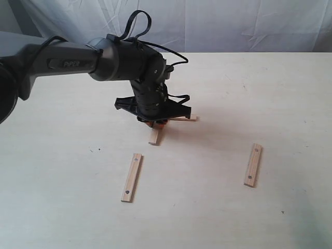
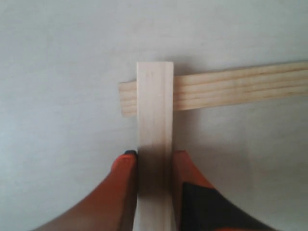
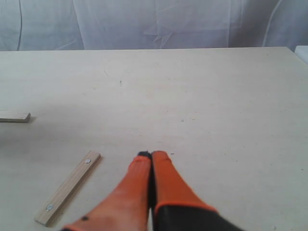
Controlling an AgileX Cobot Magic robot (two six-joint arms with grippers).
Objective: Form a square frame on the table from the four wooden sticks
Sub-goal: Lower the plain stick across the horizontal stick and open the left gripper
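Note:
My left gripper (image 1: 153, 123) (image 2: 155, 155) is shut on a pale wooden stick (image 2: 154, 125) (image 1: 154, 136), orange fingers pressing both its long sides. That stick's end lies across the end of a second stick (image 2: 240, 89) (image 1: 187, 119), forming a corner on the table (image 1: 249, 83). A third stick (image 1: 132, 177) lies loose at the front left. The fourth stick (image 1: 252, 165) (image 3: 68, 187), with small metal discs near its ends, lies at the front right. My right gripper (image 3: 151, 155) is shut on nothing, hovering clear of that fourth stick; it does not show in the exterior view.
White cloth (image 1: 218, 23) hangs behind the table's far edge. The dark left arm (image 1: 72, 62) reaches in from the left over the table's middle. A stick's end (image 3: 14, 116) shows at the side of the right wrist view.

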